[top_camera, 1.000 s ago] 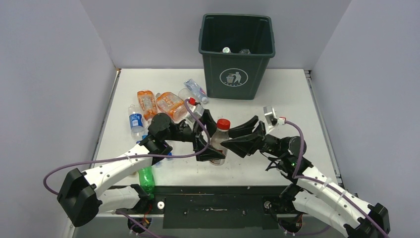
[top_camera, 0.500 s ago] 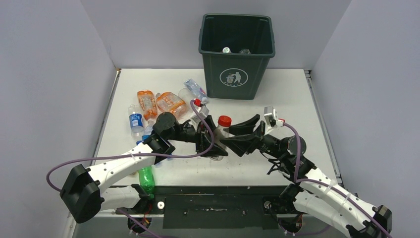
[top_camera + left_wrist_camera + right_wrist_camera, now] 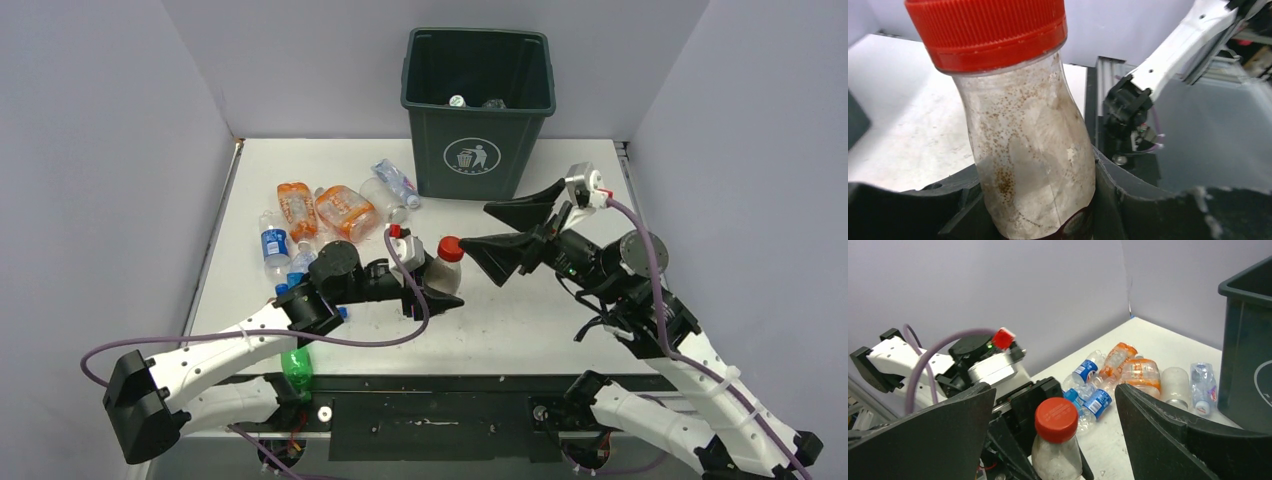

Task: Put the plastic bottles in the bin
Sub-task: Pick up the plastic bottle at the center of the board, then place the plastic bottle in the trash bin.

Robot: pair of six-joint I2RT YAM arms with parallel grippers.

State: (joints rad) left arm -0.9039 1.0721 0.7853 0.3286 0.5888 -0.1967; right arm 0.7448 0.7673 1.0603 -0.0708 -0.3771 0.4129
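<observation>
A clear plastic bottle (image 3: 444,268) with a red cap and brown specks stands tilted in my left gripper (image 3: 432,292), which is shut on its lower body. The left wrist view shows this bottle (image 3: 1023,145) wedged between both fingers of the left gripper (image 3: 1038,210). My right gripper (image 3: 478,228) is open, just right of the cap and apart from it. From the right wrist, the cap (image 3: 1056,419) sits between the spread fingers of the right gripper (image 3: 1055,390), untouched. The dark green bin (image 3: 478,150) stands at the back, bottles inside.
More bottles lie left of the bin: two orange ones (image 3: 345,212), a clear one (image 3: 385,200), blue-labelled ones (image 3: 272,245). A green bottle (image 3: 295,362) lies by the near edge under the left arm. The bin is at the back, near the middle.
My left gripper shut on the red-capped bottle. My right gripper, which held it, opened and drew back to the right and up. The bottle now tilts in the left gripper.
</observation>
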